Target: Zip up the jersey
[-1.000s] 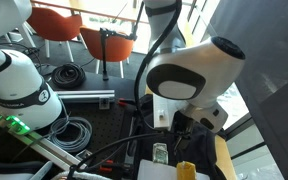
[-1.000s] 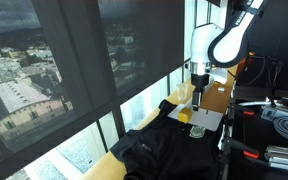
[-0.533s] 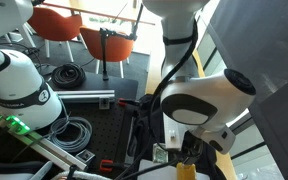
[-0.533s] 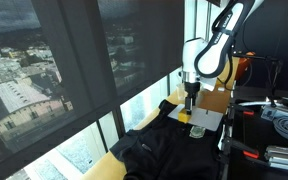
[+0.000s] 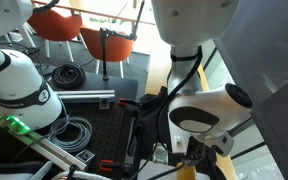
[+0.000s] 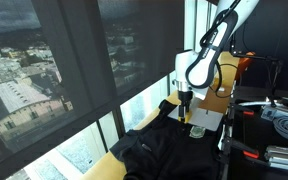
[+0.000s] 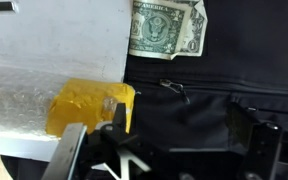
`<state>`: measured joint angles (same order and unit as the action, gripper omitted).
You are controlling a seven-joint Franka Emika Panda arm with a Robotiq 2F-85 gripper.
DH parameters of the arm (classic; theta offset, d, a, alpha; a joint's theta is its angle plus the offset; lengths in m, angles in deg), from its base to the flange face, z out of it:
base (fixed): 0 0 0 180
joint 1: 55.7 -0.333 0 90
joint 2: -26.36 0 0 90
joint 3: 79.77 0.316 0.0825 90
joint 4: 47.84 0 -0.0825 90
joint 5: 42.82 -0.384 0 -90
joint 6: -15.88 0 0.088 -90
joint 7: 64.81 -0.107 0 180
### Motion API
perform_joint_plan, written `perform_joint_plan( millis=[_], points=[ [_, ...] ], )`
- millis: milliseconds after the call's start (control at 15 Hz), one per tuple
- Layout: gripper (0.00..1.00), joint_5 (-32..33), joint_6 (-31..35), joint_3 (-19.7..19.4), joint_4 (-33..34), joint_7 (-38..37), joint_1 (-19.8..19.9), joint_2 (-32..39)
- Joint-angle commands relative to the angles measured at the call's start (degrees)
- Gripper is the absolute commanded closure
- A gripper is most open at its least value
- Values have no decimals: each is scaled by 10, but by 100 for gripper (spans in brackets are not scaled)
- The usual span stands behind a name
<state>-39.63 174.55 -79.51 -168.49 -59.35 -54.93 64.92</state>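
The black jersey (image 6: 164,148) lies spread over the table by the window. In the wrist view the jersey (image 7: 219,75) fills the right and lower part, with a small metal zipper pull (image 7: 175,88) on a seam line just above the jaws. My gripper (image 7: 164,150) is open and empty, its two fingers spread wide on either side of the black fabric below the pull. In both exterior views the gripper (image 6: 186,108) (image 5: 191,152) points down, low over the jersey's far end.
A dollar bill (image 7: 166,29) lies on the jersey above the pull. A white padded sheet (image 7: 44,55) and a yellow piece (image 7: 89,106) sit beside my left finger. Coiled black cables (image 5: 69,132) and a second robot arm (image 5: 19,90) stand nearby.
The arm has lowered and shifted, bringing the gripper down closer to the jersey. The jersey and the other things have not moved.
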Motion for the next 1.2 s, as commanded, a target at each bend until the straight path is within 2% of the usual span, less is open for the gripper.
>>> perform_joint_plan(
  millis=[0,333,1133],
  points=[
    [0,12,5,0,31,-5,-20,32],
    [0,18,6,-7,40,-11,-50,51],
    [0,26,8,-17,44,-11,-54,64]
  ],
)
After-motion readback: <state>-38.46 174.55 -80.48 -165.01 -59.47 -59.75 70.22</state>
